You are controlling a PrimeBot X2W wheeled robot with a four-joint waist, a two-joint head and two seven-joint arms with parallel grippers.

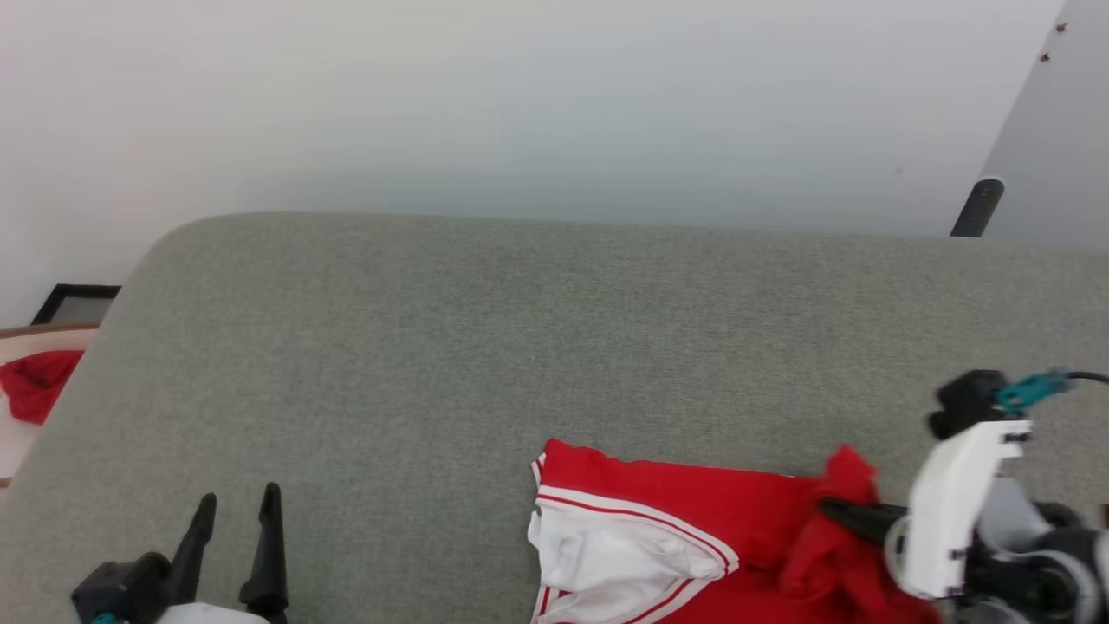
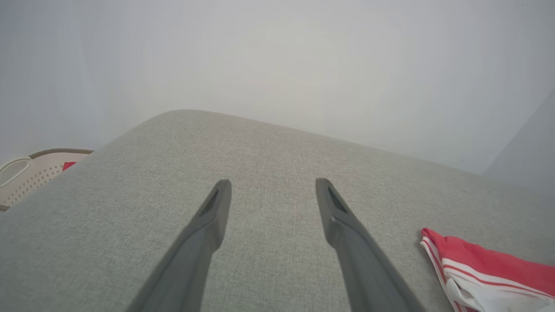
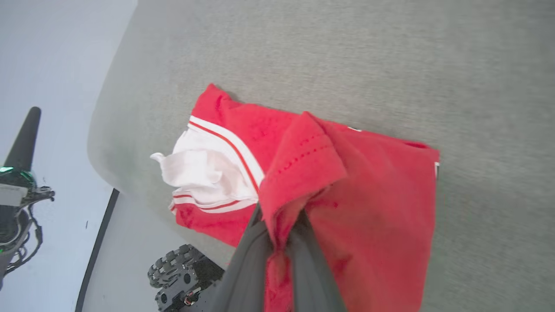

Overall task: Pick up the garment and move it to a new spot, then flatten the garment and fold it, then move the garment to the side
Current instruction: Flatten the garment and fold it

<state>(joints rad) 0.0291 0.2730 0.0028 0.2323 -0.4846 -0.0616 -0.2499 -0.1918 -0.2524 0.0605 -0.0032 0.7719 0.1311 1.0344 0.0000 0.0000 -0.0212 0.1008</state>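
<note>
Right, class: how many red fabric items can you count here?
2: the garment on the grey cushion, pinched by the right gripper; a red cloth in the basket at left. More may be hidden.

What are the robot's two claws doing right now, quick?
Left gripper: open, holding nothing.
Right gripper: closed, pinching a bunched fold of the garment.

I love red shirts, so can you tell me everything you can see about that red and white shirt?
The shirt is a red jersey of soft, knit-looking cloth. It has a white short sleeve edged with red-and-white stripes. It lies rumpled and partly folded over itself, mostly flat, on the grey fabric surface, toward the robot's right and close to the near edge. The right gripper is shut on a bunched fold of the red cloth, holding that bit up in a little peak.
</note>
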